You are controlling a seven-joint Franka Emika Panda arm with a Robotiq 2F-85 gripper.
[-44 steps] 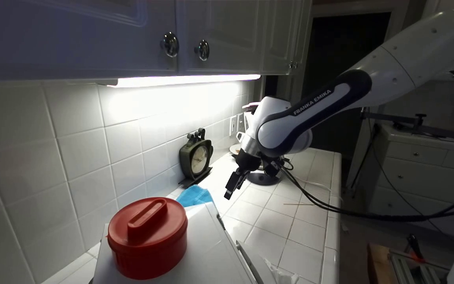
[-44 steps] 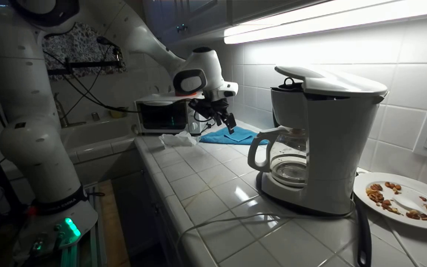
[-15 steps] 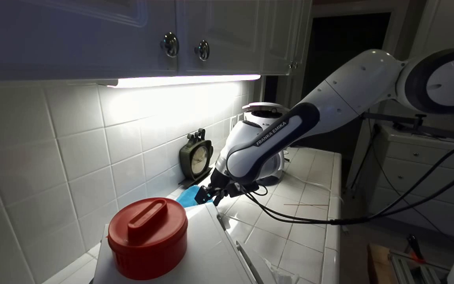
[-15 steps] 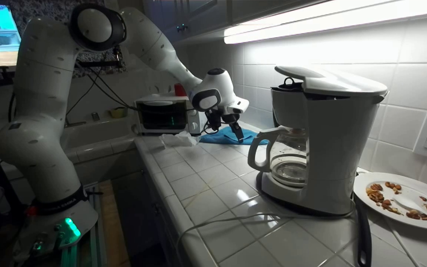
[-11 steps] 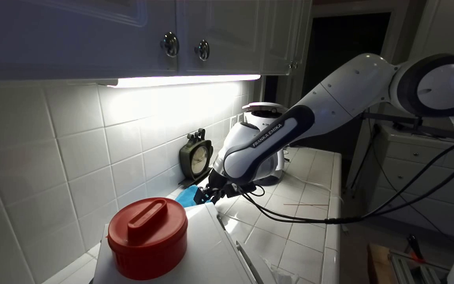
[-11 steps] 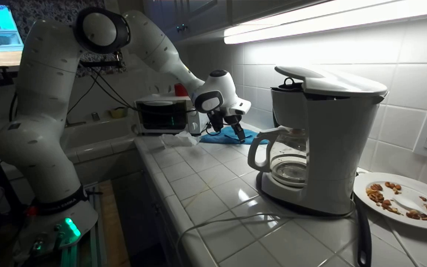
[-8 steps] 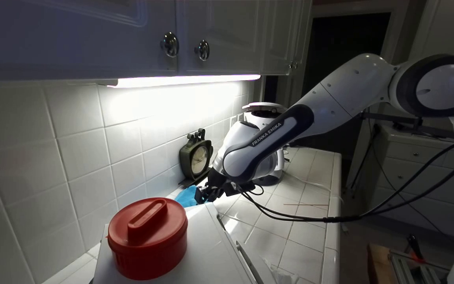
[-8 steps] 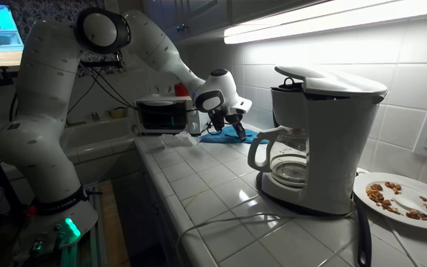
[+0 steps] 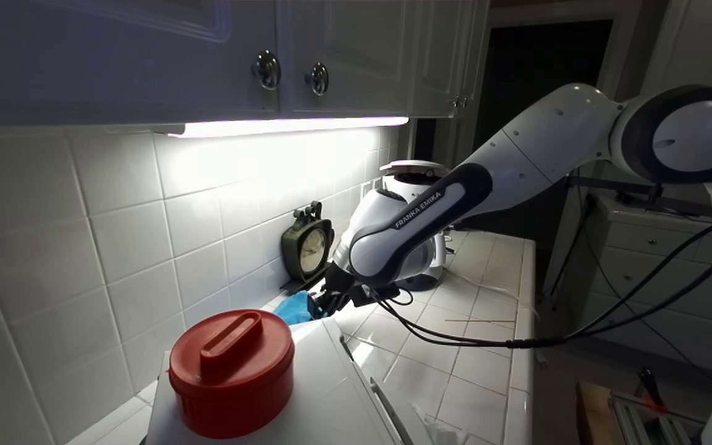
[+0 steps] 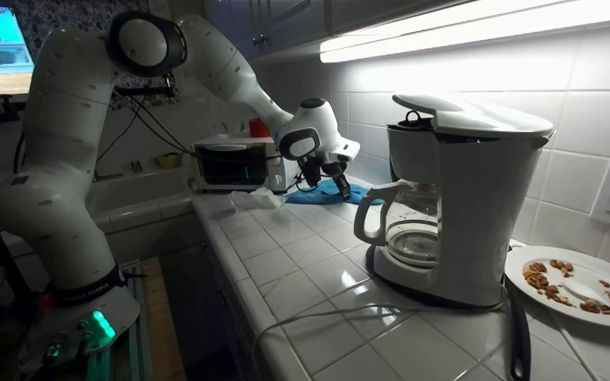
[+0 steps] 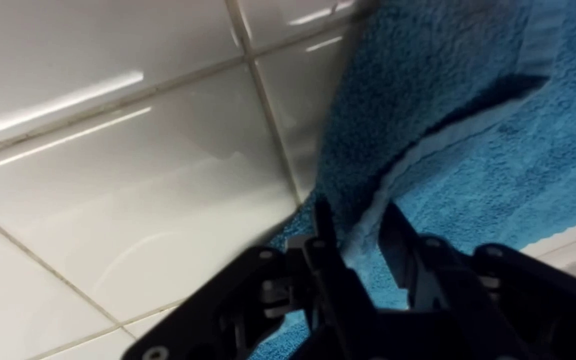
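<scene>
- While a toaster oven (image 10: 233, 169) stands left in an exterior view, crumpled paper (image 10: 260, 199) lies nearby.
- Blue cloth (image 10: 310, 196) lies on the counter (image 10: 273, 259), a fold pinched by the gripper (image 11: 358, 212), jaws narrow.
- Coffee maker (image 10: 474, 211), then plate (image 10: 596, 265), rightmost.

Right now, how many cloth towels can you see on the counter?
1: the blue towel, lying near the oven, with a fold caught in the end effector. Others could hide behind the coffee maker.
</scene>
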